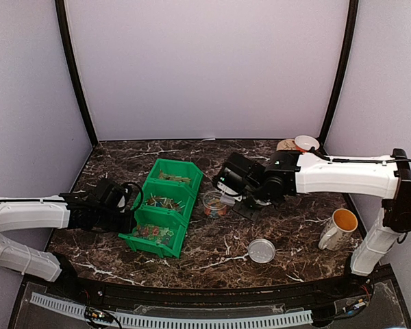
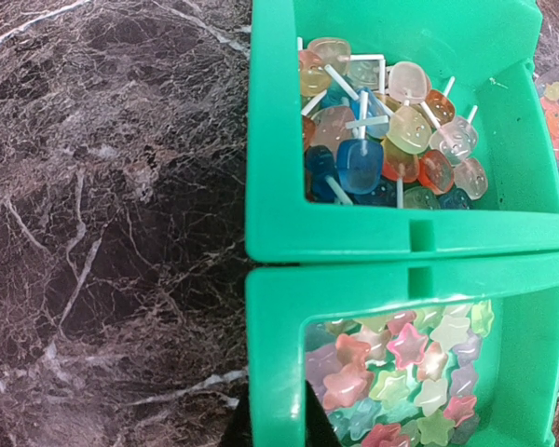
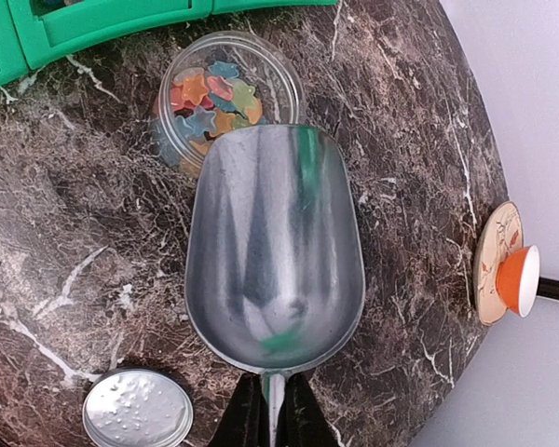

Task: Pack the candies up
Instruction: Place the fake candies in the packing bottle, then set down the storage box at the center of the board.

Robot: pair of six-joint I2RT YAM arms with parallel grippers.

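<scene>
Metal scoop (image 3: pixel 275 270) fills the right wrist view, bowl empty, handle clenched in the right gripper (image 3: pixel 272 414) at the bottom edge.

Dark marble desk (image 1: pixel 294 226) carries everything.

Green bins (image 1: pixel 166 205), a row of three at centre left of the top view, hold most of the candies: stick-mounted ones (image 2: pixel 382 140) in one bin, star-shaped ones (image 2: pixel 401 372) in the bin below it in the left wrist view.

Mug (image 1: pixel 339 228) at the right, well apart, not involved.

Clear jar (image 3: pixel 228 98) sits just beside the bins, open, touching or just under the scoop's front lip. A layer of star candies (image 3: pixel 210 98) is inside. How full it is I cannot tell.

Grey lid (image 3: pixel 137 408) lies flat on the desk at lower left of the right wrist view, off the jar.

Progress, judged: partway. Some candies are in the jar and the scoop is emptied. Left to do: likely more scoops, then the lid on.

Pose: right arm reaches in from the right, stretched across the desk, scoop mouth at the jar. Left arm lies low from the left. The left gripper (image 1: pixel 127 219) is closed at the nearest bin's edge. Whether it pinches the wall, cannot tell.
</scene>
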